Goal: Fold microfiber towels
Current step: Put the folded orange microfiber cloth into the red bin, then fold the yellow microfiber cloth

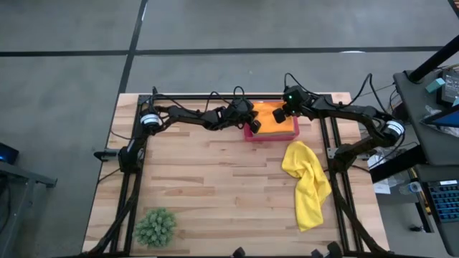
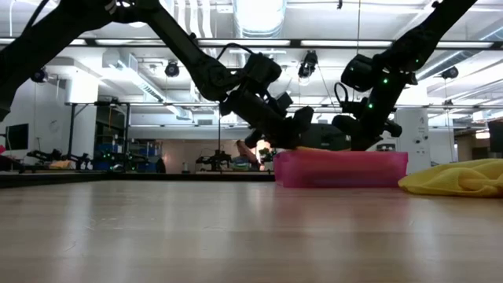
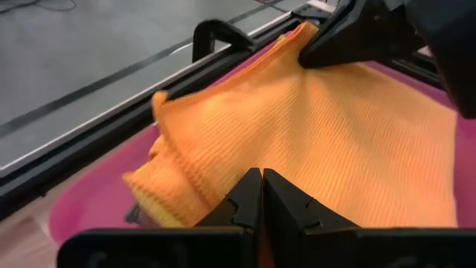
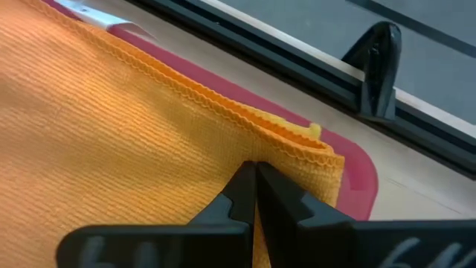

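Note:
An orange towel (image 1: 271, 115) lies folded in the pink tray (image 1: 272, 135) at the table's far side. My left gripper (image 1: 253, 126) is shut on the towel at the tray's left end. My right gripper (image 1: 281, 113) is shut on it at the tray's far side. Both show over the tray in the low view (image 2: 342, 169). A yellow towel (image 1: 307, 183) lies crumpled on the table's right half, near the tray. The other towels are out of view. My left gripper pinches the orange towel between its two fingertips (image 3: 249, 190) at a folded, layered edge (image 3: 186, 179). The fingers slant down from the table's left. The towel's far part rests in the tray. My right gripper pinches the towel between its two fingertips (image 4: 242, 186) just inside a hemmed corner (image 4: 312, 152), several layers there. In the left wrist view that corner (image 3: 301, 33) stands raised in its fingers. The rest of the towel slopes down into the tray.
A spiky green plant ball (image 1: 155, 226) sits at the table's near left corner. Black frame rails (image 1: 237, 96) run along the far edge and both sides. A desk with equipment (image 1: 437, 107) stands beyond the right edge. The table's middle is bare wood (image 1: 215, 179).

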`<state>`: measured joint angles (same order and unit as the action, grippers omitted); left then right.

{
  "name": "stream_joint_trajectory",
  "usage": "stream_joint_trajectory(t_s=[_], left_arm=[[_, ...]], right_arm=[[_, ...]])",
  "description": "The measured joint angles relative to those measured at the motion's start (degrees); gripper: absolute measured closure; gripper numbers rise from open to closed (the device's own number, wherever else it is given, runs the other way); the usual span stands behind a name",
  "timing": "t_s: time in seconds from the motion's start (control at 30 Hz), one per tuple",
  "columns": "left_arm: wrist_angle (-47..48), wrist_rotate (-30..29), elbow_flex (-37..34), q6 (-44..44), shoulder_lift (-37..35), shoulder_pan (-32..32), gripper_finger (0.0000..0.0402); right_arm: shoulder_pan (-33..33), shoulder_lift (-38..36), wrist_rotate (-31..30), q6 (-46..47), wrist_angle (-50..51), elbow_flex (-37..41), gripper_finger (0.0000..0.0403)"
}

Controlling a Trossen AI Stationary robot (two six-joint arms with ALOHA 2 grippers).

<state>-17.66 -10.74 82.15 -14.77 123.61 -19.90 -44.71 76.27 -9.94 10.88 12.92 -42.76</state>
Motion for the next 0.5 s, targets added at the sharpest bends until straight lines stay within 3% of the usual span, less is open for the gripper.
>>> stream_joint_trajectory(t_s=[0.27, 0.5], left_arm=[[0.73, 0.00, -0.02, -0.98, 0.02, -0.02, 0.0401], [2.96, 0.24, -0.04, 1.88, -3.80, 0.60, 0.0401]], right_arm=[[-0.21, -0.86, -0.38, -0.31, 0.09, 0.00, 0.0394], [0.24, -7.22, 2.22, 1.70, 4.90, -0.95, 0.0394]])
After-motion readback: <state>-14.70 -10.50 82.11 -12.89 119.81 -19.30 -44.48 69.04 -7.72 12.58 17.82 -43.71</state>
